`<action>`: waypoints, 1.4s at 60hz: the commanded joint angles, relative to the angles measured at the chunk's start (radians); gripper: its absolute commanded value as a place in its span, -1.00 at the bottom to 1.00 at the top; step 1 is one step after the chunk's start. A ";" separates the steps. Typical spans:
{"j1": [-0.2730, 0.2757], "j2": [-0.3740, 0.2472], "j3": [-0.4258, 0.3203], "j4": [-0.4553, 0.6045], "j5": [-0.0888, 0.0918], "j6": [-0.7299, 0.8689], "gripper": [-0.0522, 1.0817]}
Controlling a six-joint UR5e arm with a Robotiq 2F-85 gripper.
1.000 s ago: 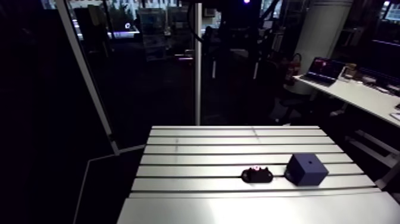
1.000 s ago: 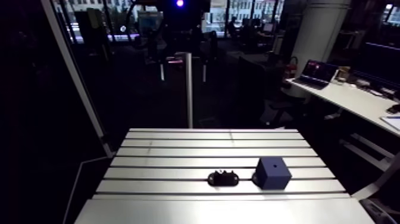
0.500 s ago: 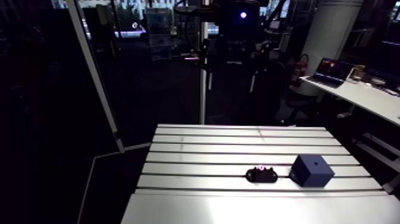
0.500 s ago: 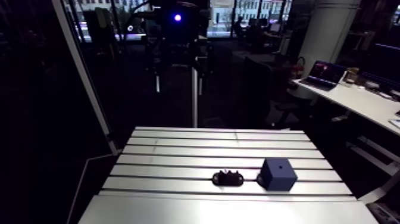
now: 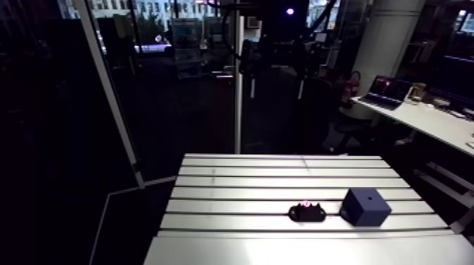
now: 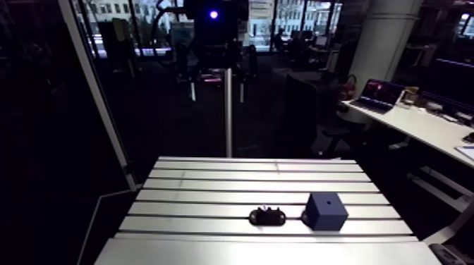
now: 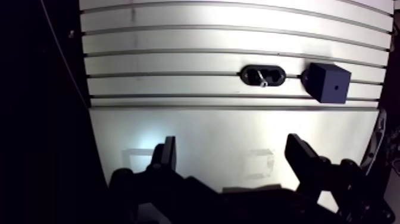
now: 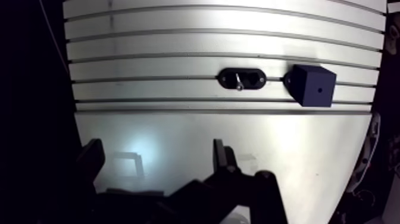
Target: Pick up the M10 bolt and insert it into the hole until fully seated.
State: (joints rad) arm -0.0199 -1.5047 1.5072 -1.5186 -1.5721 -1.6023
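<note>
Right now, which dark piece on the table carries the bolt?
The flat black oval holder: the silvery bolt sits in it. The blue cube beside it shows only a hole.

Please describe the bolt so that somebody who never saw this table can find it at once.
On the slotted aluminium table, find the flat black oval holder beside the dark blue cube with a hole. The small silver metal bolt sits in the holder's middle: the only shiny, thin piece among dark things.
</note>
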 commanded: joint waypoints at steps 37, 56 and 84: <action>-0.060 -0.041 0.011 -0.039 -0.018 -0.054 -0.90; -0.109 -0.041 0.048 -0.054 -0.024 -0.077 -0.90; -0.170 -0.041 0.229 -0.246 -0.018 -0.165 -0.90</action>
State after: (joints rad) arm -0.1789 -1.5457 1.6710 -1.7041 -1.5897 -1.7432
